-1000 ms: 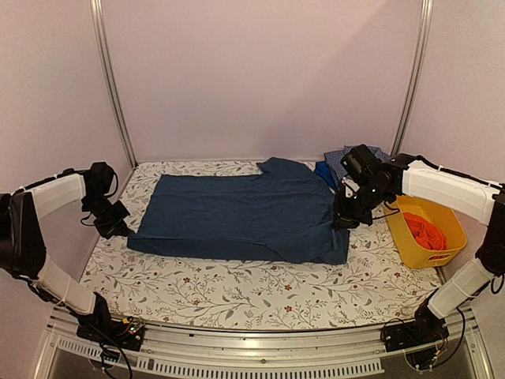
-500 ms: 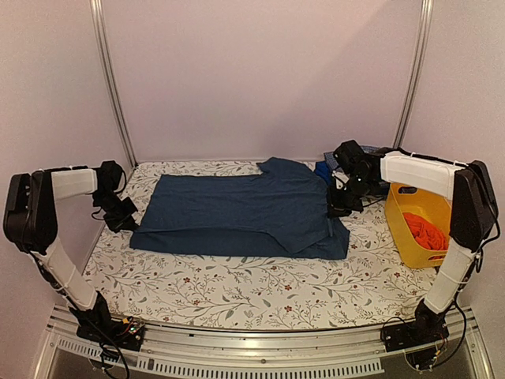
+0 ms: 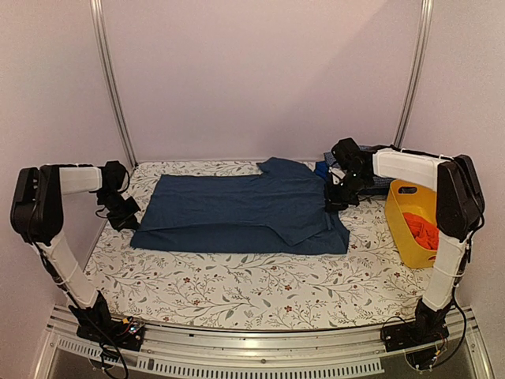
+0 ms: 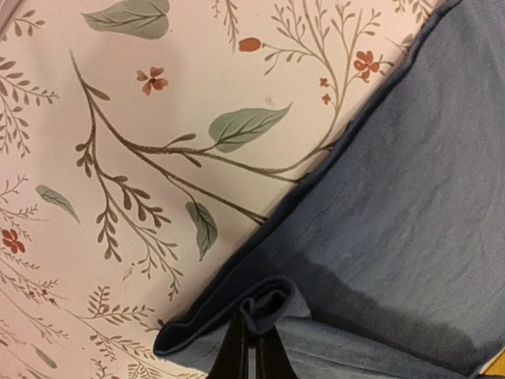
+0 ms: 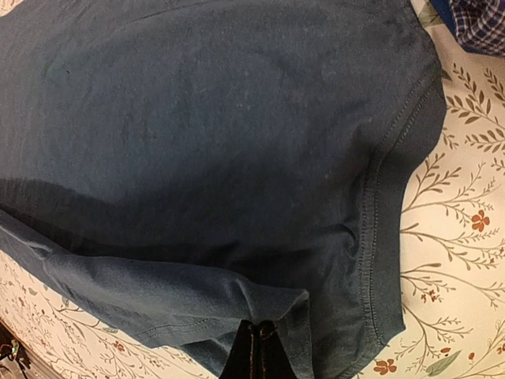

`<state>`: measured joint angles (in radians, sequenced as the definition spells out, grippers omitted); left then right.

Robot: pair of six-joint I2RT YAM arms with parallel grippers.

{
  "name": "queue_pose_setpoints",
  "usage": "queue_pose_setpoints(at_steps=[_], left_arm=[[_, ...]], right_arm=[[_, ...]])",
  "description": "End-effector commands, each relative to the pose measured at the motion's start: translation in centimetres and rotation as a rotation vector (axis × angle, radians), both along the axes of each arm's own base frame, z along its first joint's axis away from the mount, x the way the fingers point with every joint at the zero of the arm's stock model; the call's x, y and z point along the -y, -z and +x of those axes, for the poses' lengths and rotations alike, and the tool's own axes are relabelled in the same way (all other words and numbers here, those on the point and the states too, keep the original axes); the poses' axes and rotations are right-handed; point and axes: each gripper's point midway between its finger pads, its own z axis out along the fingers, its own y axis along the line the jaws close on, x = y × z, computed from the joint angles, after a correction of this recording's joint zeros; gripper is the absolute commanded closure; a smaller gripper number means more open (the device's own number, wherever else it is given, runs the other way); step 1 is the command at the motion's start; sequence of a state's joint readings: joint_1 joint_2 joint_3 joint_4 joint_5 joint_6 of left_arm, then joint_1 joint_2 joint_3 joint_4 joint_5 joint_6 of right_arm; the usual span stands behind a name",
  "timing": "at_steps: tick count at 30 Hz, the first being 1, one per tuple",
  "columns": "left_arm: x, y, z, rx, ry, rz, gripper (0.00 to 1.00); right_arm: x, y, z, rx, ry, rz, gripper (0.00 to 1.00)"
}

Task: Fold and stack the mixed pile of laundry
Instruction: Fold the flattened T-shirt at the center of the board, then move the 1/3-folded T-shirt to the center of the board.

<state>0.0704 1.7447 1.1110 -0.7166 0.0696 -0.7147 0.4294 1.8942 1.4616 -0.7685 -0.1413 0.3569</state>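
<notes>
Step in hand: judged as 1st fold of navy garment (image 3: 237, 213), near edge taken up at 2 ends.
Navy garment: spread flat mid-tabletop (image 3: 237, 292).
Left claw (image 4: 252, 347): closed tight, pinched on left near corner.
Right claw (image 5: 256, 343): closed tight, pinched on right hem fold.
Other laundry: checked shirt (image 5: 477, 24) far right; red-orange cloth (image 3: 426, 230) in yellow basket (image 3: 398, 229).
Next move: likely called for 2 ends let go about where they are now.

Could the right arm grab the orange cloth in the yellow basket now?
Probably not yet: the right tool is shut on the navy garment. Once freed, likely yes: the yellow basket stands open beside it.
</notes>
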Motion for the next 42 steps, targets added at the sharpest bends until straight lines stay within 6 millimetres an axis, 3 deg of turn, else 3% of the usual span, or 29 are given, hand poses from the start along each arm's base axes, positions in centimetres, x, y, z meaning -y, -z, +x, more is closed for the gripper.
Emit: queue_pose_setpoints(at_steps=[1, 11, 16, 17, 20, 24, 26, 28, 34, 42], left_arm=[[-0.8, 0.3, 1.0, 0.010, 0.004, 0.031, 1.00], [-0.8, 0.9, 1.7, 0.005, 0.028, 0.035, 0.99], [-0.6, 1.1, 1.9, -0.002, 0.043, 0.028, 0.93], [-0.6, 1.0, 2.0, -0.002, 0.046, 0.027, 0.89], [-0.9, 0.0, 2.2, 0.003, 0.073, 0.035, 0.70], [-1.3, -2.7, 1.9, 0.067, 0.131, 0.041, 0.38], [-1.0, -3.8, 1.3, 0.115, 0.170, 0.006, 0.27], [-0.8, -4.2, 0.4, 0.144, 0.200, -0.030, 0.24], [-0.5, -3.2, -1.6, 0.160, 0.249, -0.085, 0.22], [-0.3, -0.7, -1.5, 0.121, 0.314, -0.140, 0.27]], right_arm=[[-0.4, 0.6, 1.7, 0.020, -0.036, -0.005, 1.00], [-0.6, 2.5, 1.5, -0.022, -0.049, -0.009, 1.00], [-0.8, 2.2, 1.8, -0.019, -0.049, 0.003, 1.00], [-0.9, 2.0, 1.7, -0.020, -0.049, 0.008, 0.94], [-0.2, 0.9, 1.7, -0.030, -0.022, 0.037, 0.63], [1.5, -2.0, 0.7, -0.018, 0.018, 0.138, 0.46], [2.0, -3.3, -0.6, -0.017, 0.020, 0.213, 0.44], [2.0, -4.0, -2.6, -0.024, -0.002, 0.272, 0.45], [1.1, -1.7, -7.8, -0.116, -0.065, 0.399, 0.46], [0.7, 0.6, -8.7, -0.146, -0.057, 0.445, 0.46]])
